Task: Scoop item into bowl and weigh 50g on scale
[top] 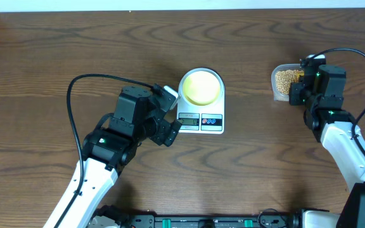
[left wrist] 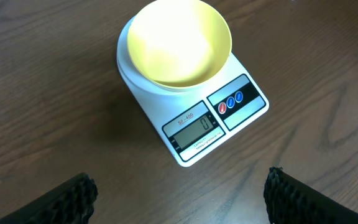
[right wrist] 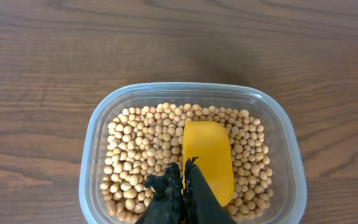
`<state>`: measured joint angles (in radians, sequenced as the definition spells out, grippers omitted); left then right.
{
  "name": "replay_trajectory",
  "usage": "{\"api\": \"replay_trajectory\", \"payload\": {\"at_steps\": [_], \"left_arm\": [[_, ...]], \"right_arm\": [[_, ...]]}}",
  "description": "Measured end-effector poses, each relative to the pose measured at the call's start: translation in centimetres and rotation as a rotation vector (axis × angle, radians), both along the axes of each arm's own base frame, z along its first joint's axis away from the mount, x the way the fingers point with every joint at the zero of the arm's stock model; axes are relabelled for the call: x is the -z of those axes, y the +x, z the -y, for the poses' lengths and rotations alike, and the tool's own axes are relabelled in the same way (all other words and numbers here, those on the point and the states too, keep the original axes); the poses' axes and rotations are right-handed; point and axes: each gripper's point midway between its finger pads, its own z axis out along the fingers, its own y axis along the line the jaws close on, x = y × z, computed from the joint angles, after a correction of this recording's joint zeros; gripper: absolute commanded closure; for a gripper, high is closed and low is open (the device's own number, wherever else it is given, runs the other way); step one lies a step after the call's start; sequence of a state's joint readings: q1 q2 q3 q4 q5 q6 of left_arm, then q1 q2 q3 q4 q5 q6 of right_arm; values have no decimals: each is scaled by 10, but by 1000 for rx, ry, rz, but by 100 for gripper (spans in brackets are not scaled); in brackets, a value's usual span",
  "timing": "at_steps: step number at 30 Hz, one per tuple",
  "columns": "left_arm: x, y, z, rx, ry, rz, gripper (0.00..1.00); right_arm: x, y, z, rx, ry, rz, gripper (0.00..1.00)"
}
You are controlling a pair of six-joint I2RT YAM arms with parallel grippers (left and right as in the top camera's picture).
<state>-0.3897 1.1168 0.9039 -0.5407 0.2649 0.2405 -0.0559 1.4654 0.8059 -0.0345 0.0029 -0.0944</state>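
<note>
Right jaws sit at the near edge of the right wrist view, pressed together. Yellow scoop [right wrist: 209,155] sticks out from under them, but it isn't clamped by its handle, which is hidden. Left jaws wide apart, nothing between them, fingertips [left wrist: 73,199] at the near corners of the left wrist view, hovering just on the near side of the scale [left wrist: 157,112].

Worktop [top: 56,50]: brown wood grain. Clear plastic container [right wrist: 98,143] at far right, right jaws over it. Scale mid-worktop, white, display edge on the near side. Bowl [left wrist: 176,40], pale yellow, sits on the scale's far part, empty. Scoop blade lies on the beans [right wrist: 142,149], no load on it that I can see. Beans all in the container, none in the bowl, none on the worktop.

Step, my read: reaching to pick up the scoop, task barely begun. To do it well:
- Tip the blade down, push under the beans, level before lifting.
- Take a modest load so nothing rolls off on the carry left to the bowl.
- Pour slowly, with smaller pours as the reading nears target.
- Keep left jaws off the scale or the reading shifts.

Writing: display [left wrist: 194,132] shows 0. Label above it looks like SF-400. Print below is too small to read. Round buttons [left wrist: 230,101] on a dark panel right of the display, icons unreadable.
</note>
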Motion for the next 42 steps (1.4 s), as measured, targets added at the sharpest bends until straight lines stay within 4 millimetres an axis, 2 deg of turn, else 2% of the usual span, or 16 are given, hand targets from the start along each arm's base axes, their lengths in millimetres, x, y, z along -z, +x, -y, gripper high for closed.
{"api": "replay_trajectory", "payload": {"at_steps": [21,42], "left_arm": [[0,0,0,0,0,0,12],[0,0,0,0,0,1,12]], "right_arm": [[7,0,-11,-32,84,-19,99],[5,0,5,-13,256,-10,99]]}}
